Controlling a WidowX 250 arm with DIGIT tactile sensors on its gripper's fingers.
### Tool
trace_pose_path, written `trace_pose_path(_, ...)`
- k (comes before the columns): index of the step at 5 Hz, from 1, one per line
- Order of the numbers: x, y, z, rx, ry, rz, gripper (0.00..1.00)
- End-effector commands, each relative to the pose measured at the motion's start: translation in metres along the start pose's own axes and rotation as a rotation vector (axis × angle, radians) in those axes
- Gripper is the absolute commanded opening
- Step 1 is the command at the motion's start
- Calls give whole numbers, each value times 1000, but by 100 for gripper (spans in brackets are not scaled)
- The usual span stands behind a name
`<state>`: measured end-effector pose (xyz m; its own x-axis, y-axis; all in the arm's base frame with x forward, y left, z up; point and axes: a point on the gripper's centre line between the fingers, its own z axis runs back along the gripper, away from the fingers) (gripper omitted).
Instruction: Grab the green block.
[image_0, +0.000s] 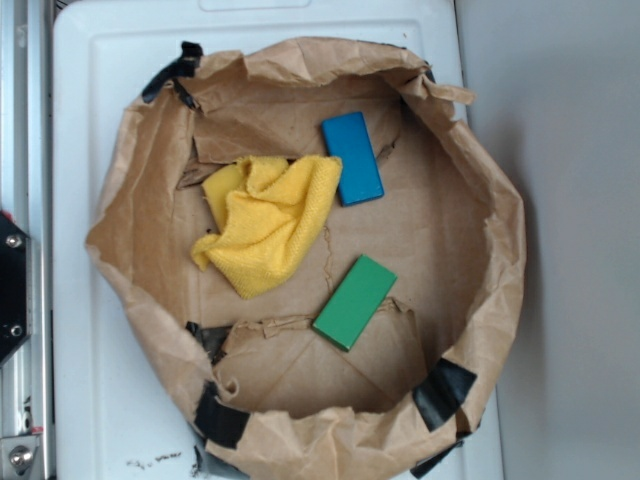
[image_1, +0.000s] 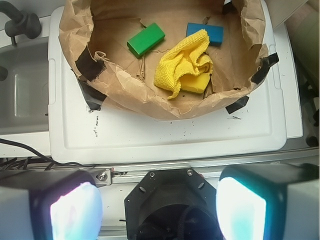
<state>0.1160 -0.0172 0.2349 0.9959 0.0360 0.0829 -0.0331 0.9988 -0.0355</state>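
Observation:
The green block (image_0: 355, 302) lies flat on the floor of a brown paper bag (image_0: 150, 290) rolled down into a bowl shape, toward its lower right in the exterior view. From the wrist view the green block (image_1: 145, 39) shows far off at the upper left inside the bag (image_1: 125, 95). My gripper (image_1: 157, 210) hangs well back from the bag, above the robot's black base. Its two pale fingertips (image_1: 75, 212) stand wide apart with nothing between them. The gripper does not appear in the exterior view.
A blue block (image_0: 352, 158) lies at the bag's upper right and a crumpled yellow cloth (image_0: 270, 220) at its middle left. The bag stands on a white plastic lid (image_0: 90, 380), held with black tape. A metal rail (image_0: 15, 120) runs along the left edge.

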Motion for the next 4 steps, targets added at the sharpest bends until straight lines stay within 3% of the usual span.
trace_pose_path(1, 0, 0, 0, 0, 0, 0, 100)
trace_pose_path(2, 1, -11, 0, -61, -41, 110, 100)
trace_pose_path(3, -31, -12, -9, -93, -45, 106, 100)
trace_pose_path(4, -31, -12, -9, -93, -45, 106, 100)
